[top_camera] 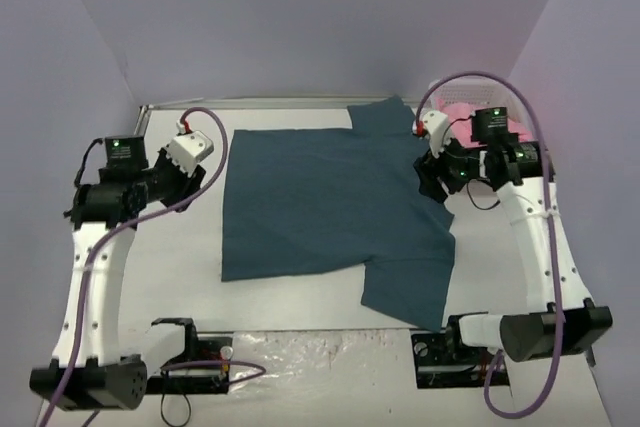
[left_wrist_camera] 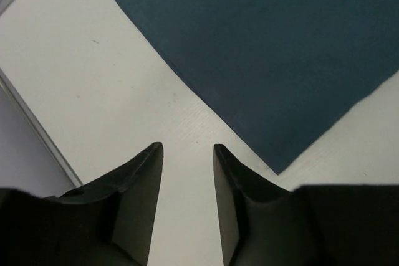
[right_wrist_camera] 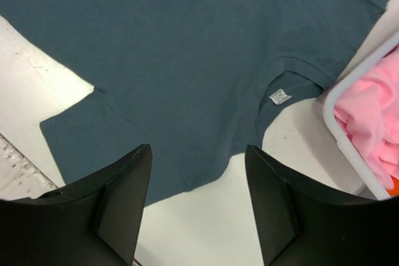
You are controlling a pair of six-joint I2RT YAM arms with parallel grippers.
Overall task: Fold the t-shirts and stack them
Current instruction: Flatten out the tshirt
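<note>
Spread flat across the middle of the table (top_camera: 300, 302): the teal shirt (top_camera: 320, 197), hem toward the left arm, collar (right_wrist_camera: 287, 65) toward the right arm, far sleeve (top_camera: 385, 115) pointing at the back edge, near sleeve (top_camera: 410, 287) pointing at the arm bases. No fold in it yet.

Bunched in the basket (right_wrist_camera: 333, 119) at the far right corner: the pink shirt (top_camera: 462, 112), just beside the collar end of the teal shirt, not yet stacked with it.

As for the left gripper (left_wrist_camera: 187, 147): hangs above bare table just beside the hem, jaws parted, nothing between them, with a hem corner off to the right of the fingertips in the wrist view. Touches no cloth.

As for the right gripper (right_wrist_camera: 198, 149): hovers over the collar side of the teal shirt, jaws wide apart, gripping nothing. Looks down on the neck opening with its small white label (right_wrist_camera: 280, 96), the near sleeve to the left and the basket rim to the right. The fingertips do not touch the cloth.
</note>
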